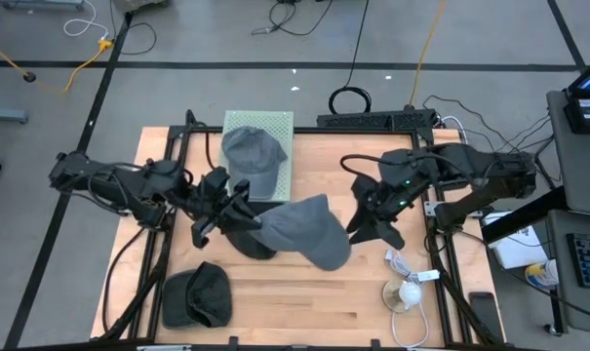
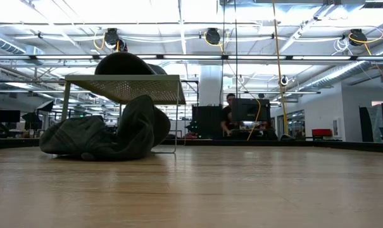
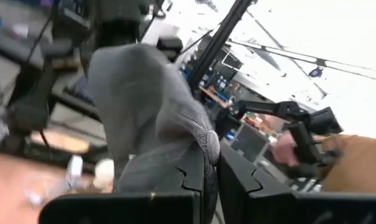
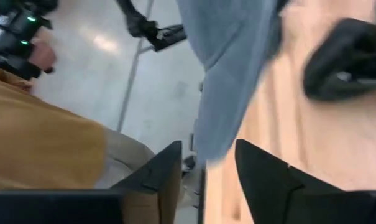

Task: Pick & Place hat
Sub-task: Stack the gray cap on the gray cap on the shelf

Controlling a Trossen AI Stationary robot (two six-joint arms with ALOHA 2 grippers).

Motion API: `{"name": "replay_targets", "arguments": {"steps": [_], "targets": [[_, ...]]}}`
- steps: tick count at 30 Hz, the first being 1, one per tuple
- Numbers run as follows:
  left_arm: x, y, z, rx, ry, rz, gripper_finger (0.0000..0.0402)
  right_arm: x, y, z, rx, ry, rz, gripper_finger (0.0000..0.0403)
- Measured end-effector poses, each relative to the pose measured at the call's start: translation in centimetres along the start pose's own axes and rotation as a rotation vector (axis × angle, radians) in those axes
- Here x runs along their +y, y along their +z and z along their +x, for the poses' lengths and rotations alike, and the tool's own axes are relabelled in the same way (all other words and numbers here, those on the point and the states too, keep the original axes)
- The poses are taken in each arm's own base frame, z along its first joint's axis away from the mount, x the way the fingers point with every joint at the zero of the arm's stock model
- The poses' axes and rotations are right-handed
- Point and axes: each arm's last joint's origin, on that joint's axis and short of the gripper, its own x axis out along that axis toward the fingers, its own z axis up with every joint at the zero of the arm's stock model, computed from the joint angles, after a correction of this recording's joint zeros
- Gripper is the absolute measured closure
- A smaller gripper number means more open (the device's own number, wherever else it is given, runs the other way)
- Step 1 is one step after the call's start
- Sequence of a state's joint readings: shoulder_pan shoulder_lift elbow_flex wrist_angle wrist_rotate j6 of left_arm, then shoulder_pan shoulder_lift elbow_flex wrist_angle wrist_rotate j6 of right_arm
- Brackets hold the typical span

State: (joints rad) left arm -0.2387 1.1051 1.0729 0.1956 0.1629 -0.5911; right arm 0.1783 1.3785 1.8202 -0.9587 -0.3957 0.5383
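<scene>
Above mid-table, left gripper pinches a limp grey hat.

L arm in from table's left edge, reaching toward centre; left gripper clamped, fingers pressed together w/ grey cloth pinched between. R arm in from right edge, bent inward; right gripper w/ fingers parted, nothing between them.
</scene>
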Motion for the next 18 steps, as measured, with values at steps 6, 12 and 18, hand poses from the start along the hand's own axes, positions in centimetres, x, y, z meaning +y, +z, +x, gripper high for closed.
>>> {"name": "replay_targets", "arguments": {"steps": [6,12,18], "targets": [[0.7,0.0,-1.1,0.101,0.049,-0.105,0.0383,-0.1,-1.4,-2.4,-0.023,-0.145,0.016,0.0233],[-0.6,2.2,-2.1,0.291,0.173,-0.065,0.0383,0.1,-1.8,-4.2,-0.108,-0.213,-0.008,0.0237],[-2.3,4.5,-2.7,0.472,0.261,-0.012,0.0383,0.1,-1.8,-4.5,-0.124,-0.237,-0.056,0.0237]]}}
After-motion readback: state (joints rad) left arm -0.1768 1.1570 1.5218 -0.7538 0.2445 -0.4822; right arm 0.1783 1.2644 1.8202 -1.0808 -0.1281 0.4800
